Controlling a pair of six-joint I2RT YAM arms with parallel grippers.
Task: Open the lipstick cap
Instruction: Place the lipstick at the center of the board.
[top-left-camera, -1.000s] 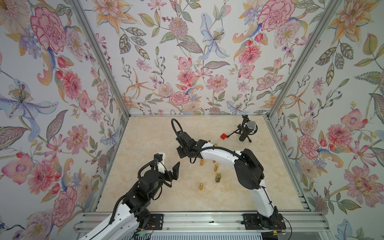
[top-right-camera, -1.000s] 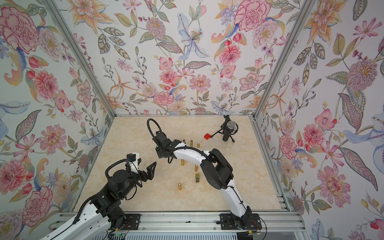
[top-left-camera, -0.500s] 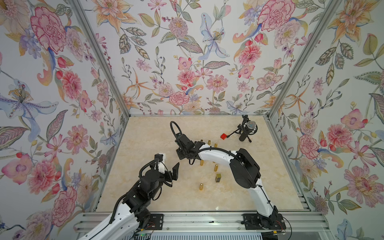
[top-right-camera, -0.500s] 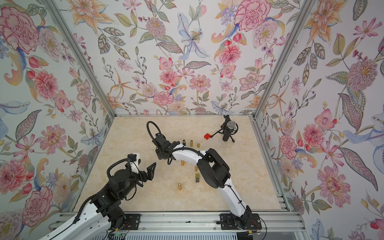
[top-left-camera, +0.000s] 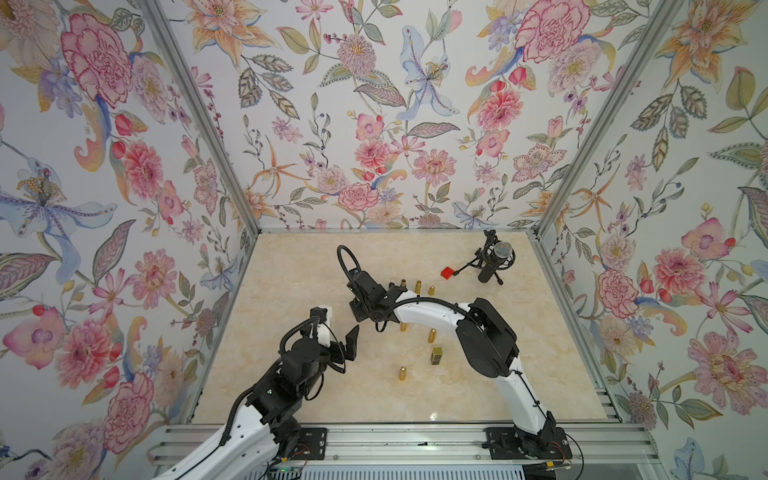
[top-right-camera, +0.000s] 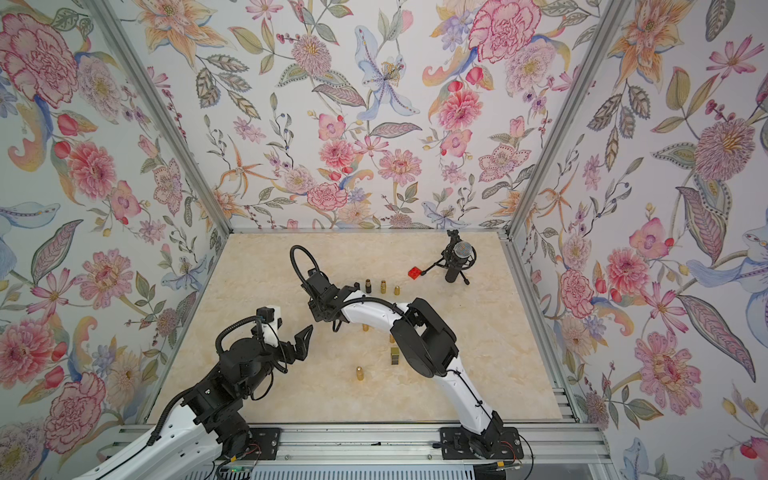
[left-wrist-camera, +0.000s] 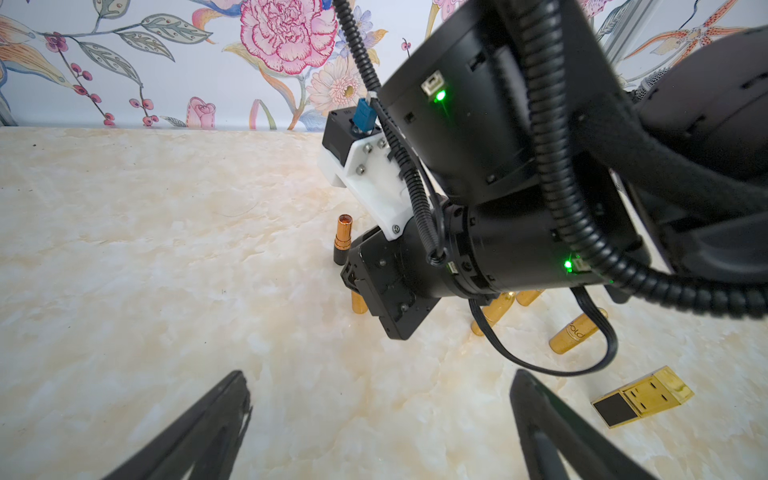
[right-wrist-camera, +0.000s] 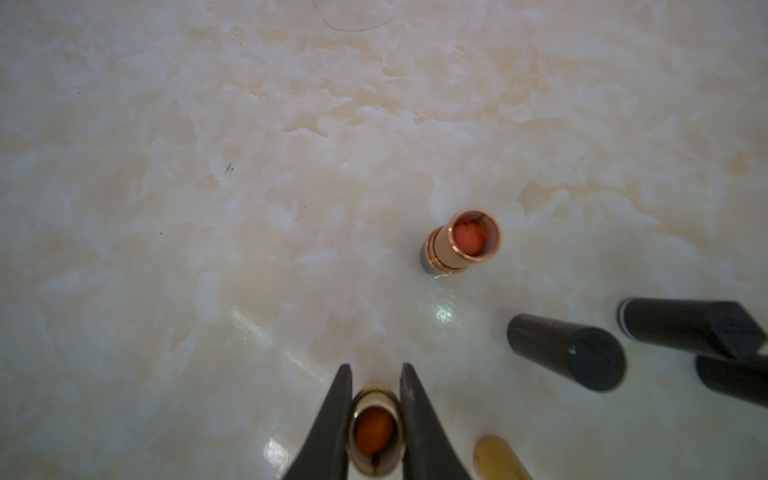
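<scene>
My right gripper (right-wrist-camera: 376, 376) is shut on a gold lipstick (right-wrist-camera: 376, 432) standing on the marble table. The tube's top is open and its orange stick shows; no cap sits on it. In the left wrist view a bit of this lipstick (left-wrist-camera: 358, 303) shows under the right gripper's black body. In both top views the right wrist (top-left-camera: 365, 297) hides the tube. My left gripper (left-wrist-camera: 379, 376) is open and holds nothing. It hovers a short way left and nearer the front (top-left-camera: 351, 338).
A second uncapped lipstick (right-wrist-camera: 465, 243) stands just beyond. Three black pieces (right-wrist-camera: 567, 357) (right-wrist-camera: 685, 328) and a gold cap (right-wrist-camera: 498, 457) lie beside it. Several gold tubes (top-left-camera: 418, 286) stand about, and a square gold one (top-left-camera: 436, 356). A red block (top-left-camera: 447, 272) and microphone (top-left-camera: 494, 259) are at the back right.
The right arm's elbow has shifted slightly left. Both grippers stay as they were.
</scene>
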